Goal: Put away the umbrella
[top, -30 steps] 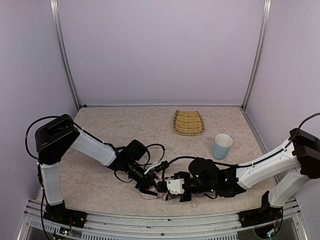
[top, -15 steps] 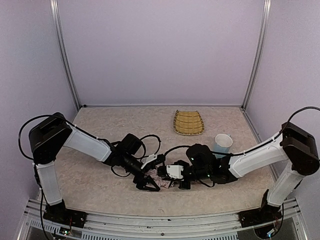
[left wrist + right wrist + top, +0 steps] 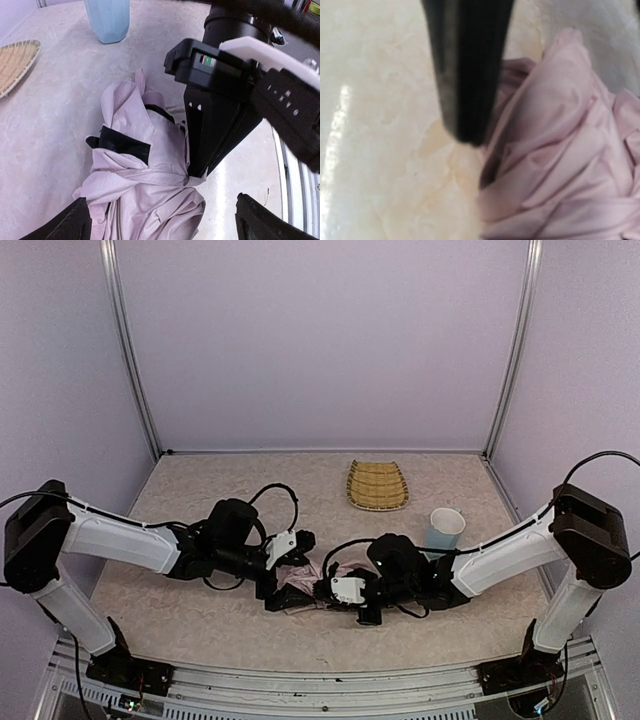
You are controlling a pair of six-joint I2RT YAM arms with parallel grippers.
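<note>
As left pincer (image 3: 165, 227) gapes | umbrella (image 3: 142, 170) between tips | right pincer (image 3: 197, 171) touching

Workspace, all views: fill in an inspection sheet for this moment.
Surface: beige marbled table.
Job's things: umbrella collapsed, its crumpled pink fabric lying between the two arms near the front.
Clutter: woven tray at the back; blue cup on the right.
Grippers: left gripper open over the umbrella; right gripper shut, tip against the fabric.
Cables: black cable loops at both wrists.
Surroundings: lilac walls, metal frame posts.
</note>
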